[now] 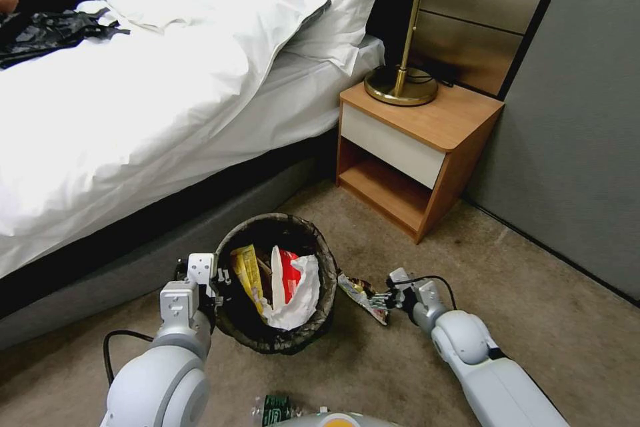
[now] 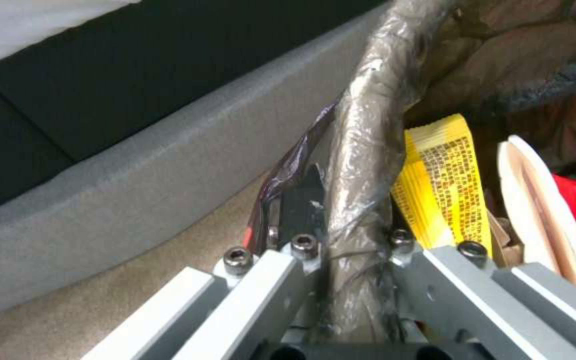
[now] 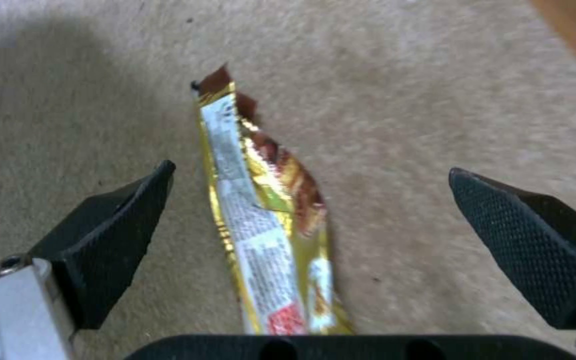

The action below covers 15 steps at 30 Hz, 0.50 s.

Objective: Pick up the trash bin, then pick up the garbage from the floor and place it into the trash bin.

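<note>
Trash bin [image 1: 277,283] sits on the carpet [image 1: 413,373] just off the bed [image 1: 133,120], lower middle of the head view, dark bag folded over its rim. Left gripper [image 1: 212,287] at the bin's 9 o'clock edge, clamped on the bagged rim [image 2: 358,165]; the left wrist view shows the rim running between the closed fingers [image 2: 301,200]. Inside the bin: yellow wrapper [image 1: 248,273] toward 9 o'clock, red-and-white packet [image 1: 287,273] near centre, white paper [image 1: 300,300] toward 4 o'clock. Right gripper [image 1: 381,299] low over the carpet at the bin's 3 o'clock, just outside the rim, fingers spread wide apart. A gold shiny snack wrapper [image 3: 265,220] lies lengthwise between the two black fingertips [image 3: 515,240], touching neither pad in the right wrist view; cannot tell whether it rests flat on the carpet. In the head view the same wrapper [image 1: 360,293] sits between the bin's wall and the right gripper. Nightstand [image 1: 427,140] with lamp [image 1: 407,47] at 1 o'clock from the bin, well apart.
</note>
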Available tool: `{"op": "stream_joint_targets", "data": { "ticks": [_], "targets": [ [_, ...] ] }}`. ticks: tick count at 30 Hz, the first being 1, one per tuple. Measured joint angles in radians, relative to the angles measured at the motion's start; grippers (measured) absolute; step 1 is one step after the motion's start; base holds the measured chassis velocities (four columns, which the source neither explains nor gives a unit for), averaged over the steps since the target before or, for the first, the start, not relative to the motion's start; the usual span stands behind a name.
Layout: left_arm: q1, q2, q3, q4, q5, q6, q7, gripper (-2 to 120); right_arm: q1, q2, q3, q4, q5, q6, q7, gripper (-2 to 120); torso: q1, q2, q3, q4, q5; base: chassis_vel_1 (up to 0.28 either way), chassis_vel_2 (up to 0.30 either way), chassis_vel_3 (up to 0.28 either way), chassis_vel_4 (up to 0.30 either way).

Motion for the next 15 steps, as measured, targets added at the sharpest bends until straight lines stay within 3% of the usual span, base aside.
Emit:
{"op": "stream_joint_targets", "data": {
  "ticks": [15],
  "targets": [
    [0.000,-0.001,-0.002,0.006,0.000,0.000,0.001,0,0.100,0.059,-0.055,-0.228,-0.016,0.018,-0.014,100,0.000,0.000,0.000,-0.0001,0.0004,0.000,0.000,0.000,0.000]
  ]
}}
